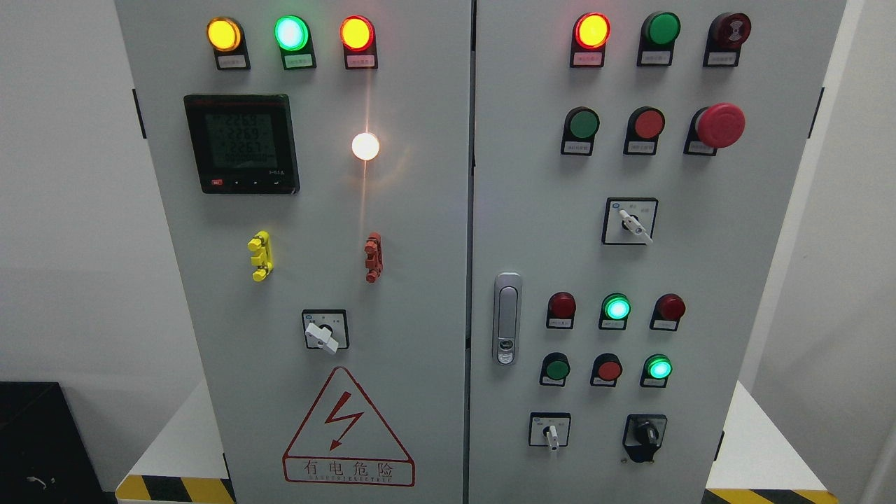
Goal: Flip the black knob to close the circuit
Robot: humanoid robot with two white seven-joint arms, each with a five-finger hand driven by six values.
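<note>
The black knob (645,436) sits at the lower right of the grey electrical cabinet's right door (700,280), its handle standing roughly upright on a black base. A white selector switch (551,433) is just left of it. Neither of my hands nor any arm shows in the head view.
The right door carries several red and green buttons, a red mushroom stop button (719,125), a white selector (633,224) and a door latch (507,318). The left door holds a meter (241,143), lit lamps, a white selector (323,334) and a warning triangle (346,430).
</note>
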